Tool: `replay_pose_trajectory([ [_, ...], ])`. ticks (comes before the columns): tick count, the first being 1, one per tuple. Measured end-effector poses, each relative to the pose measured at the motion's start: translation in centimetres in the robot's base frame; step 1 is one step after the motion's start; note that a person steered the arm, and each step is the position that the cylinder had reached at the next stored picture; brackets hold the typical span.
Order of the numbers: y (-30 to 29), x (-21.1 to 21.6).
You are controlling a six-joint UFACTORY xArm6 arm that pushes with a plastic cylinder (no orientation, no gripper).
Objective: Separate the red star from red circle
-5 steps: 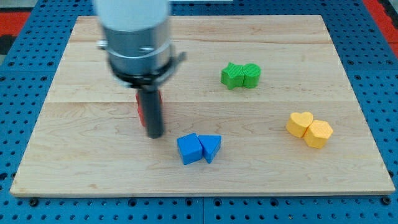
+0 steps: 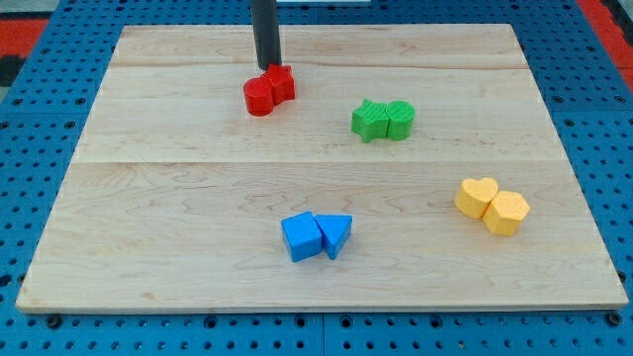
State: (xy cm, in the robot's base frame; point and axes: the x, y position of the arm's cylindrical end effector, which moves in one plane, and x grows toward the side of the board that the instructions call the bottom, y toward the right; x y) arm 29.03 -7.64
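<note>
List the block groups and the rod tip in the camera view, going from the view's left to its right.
red circle → my tip, just above the red pair → red star → blue pair → green pair → yellow pair.

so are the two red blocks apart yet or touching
Touching: the red circle and red star sit pressed together, with my tip at their top edge.
</note>
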Motion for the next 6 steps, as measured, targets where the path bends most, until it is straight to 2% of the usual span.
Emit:
replay_pose_trajectory([
  [1,-6.9,1.3],
  [2,-5.6,2.8],
  [3,2.3,3.4],
  [6,20.5,4.3],
])
